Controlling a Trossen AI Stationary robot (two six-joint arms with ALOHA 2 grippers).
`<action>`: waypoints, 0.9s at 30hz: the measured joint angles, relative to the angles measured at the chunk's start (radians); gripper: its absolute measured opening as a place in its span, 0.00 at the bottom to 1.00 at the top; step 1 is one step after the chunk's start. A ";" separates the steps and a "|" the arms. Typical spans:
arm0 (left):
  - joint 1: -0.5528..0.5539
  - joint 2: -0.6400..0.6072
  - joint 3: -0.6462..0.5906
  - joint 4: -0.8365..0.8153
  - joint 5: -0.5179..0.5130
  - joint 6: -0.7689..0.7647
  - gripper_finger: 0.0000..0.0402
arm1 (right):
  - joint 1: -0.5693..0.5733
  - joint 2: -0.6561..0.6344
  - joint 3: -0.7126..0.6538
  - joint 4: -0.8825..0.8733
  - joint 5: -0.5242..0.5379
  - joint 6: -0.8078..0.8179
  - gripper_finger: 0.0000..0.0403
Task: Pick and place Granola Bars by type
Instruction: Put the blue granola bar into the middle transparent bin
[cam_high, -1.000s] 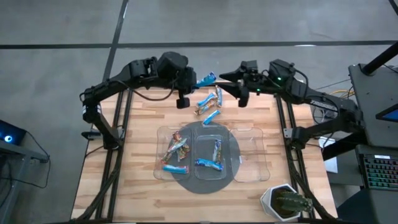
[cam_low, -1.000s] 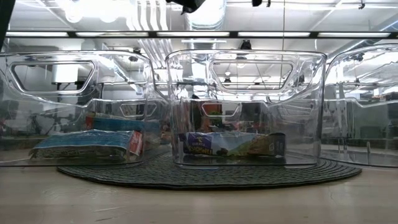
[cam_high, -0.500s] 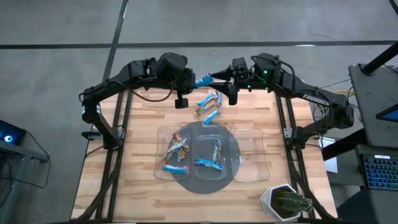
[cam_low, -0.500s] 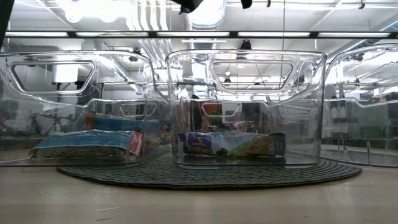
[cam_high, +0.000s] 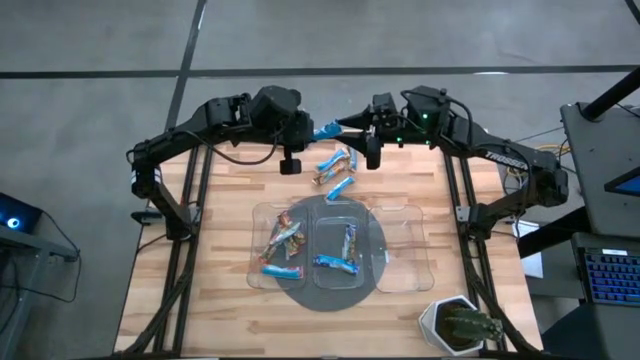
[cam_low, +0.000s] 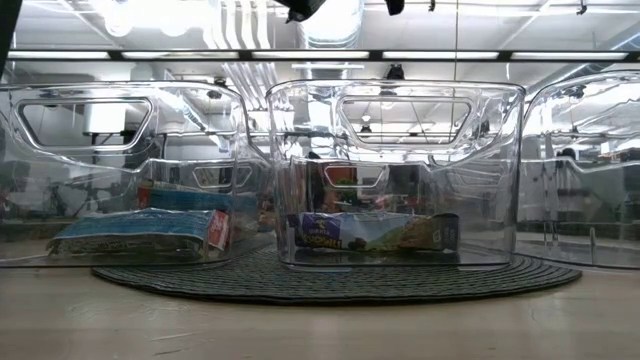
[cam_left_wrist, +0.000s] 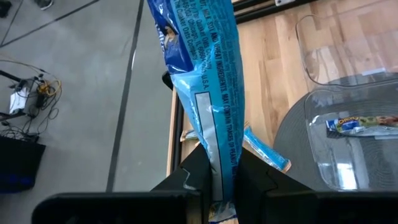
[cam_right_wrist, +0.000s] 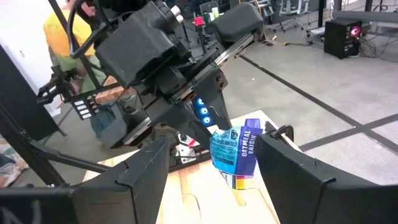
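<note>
A blue bar (cam_high: 328, 129) is up in the air at the far edge of the desk (cam_high: 220, 290), pinched at one end by the left end effector (cam_high: 312, 131); in the left wrist view the blue bar (cam_left_wrist: 208, 93) sticks out long and bright from between the two dark fingers (cam_left_wrist: 252, 177); the right end effector (cam_high: 352, 124) is right at the other end of that bar, its fingers spread wide on both sides of the blue tip, and whether they touch it cannot be told; the right wrist view shows the blue bar (cam_right_wrist: 236, 149) sitting between those two fingers (cam_right_wrist: 297, 171).

Below them a small bunch of loose bars (cam_high: 336, 168) lies on the bare wood, some blue, some orange-brown; one blue one lies just at the far rim of the trays.

Nearer the front there are three clear trays side by side, partly on a round dark mat (cam_high: 330, 290); the left tray (cam_high: 257, 240) has a heap of red and mixed-colour bars with a blue one at the near end; the middle tray (cam_high: 322, 222) has blue bars; the right tray (cam_high: 410, 250) looks to have no bars in it.

A small potted plant (cam_high: 458, 322) stands at the near right corner of the desk.
</note>
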 joint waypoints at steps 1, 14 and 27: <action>0.000 0.000 0.000 0.001 0.000 0.000 0.07 | 0.000 0.000 -0.004 0.000 0.000 0.000 0.57; -0.008 0.000 0.000 0.033 0.003 0.005 0.07 | -0.001 0.000 -0.014 0.007 0.011 0.000 0.57; -0.019 0.000 0.000 0.114 0.041 0.006 0.07 | -0.001 0.000 -0.014 0.008 0.010 0.005 0.56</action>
